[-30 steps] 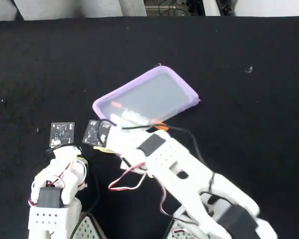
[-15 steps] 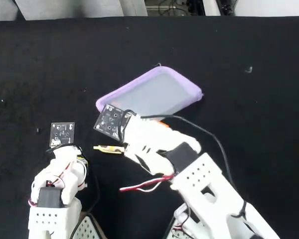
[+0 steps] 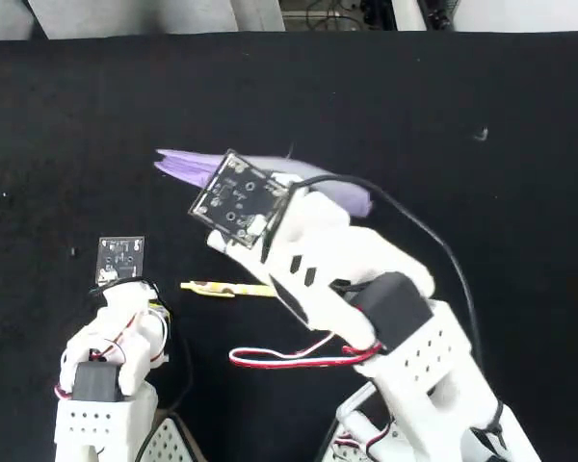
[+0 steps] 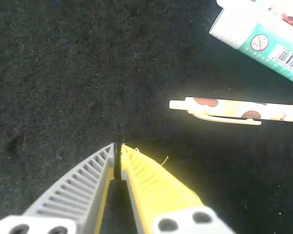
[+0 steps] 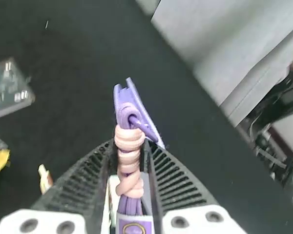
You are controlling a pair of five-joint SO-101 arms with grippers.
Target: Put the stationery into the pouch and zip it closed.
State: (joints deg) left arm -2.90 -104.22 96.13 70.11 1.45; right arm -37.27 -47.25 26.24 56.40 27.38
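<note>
Pouch (image 3: 188, 166): purple, turned up on edge near the middle of the desk (image 3: 462, 96), with one end between the fingers of the right gripper. I cannot tell whether it rests on the desk or hangs clear.
Right gripper (image 5: 129, 146): pinching the end of the pouch, with the knotted pink cord (image 5: 126, 139) of the zip pull caught between its fingers.
Right arm (image 3: 366, 289): stretched from the near edge of the desk toward the middle, covering much of the pouch.
Pen (image 3: 226, 288): cream with brown patches, flat on the desk between the two arms, nearer the near edge than the pouch and apart from it.
Tube (image 4: 259, 34): white with a green label, lying near the pen and not touching it.
Left gripper (image 4: 118, 148): tips pressed together on nothing, pointing at bare desk near one end of the pen.
Left arm (image 3: 111, 351): at the near left corner of the desk.
</note>
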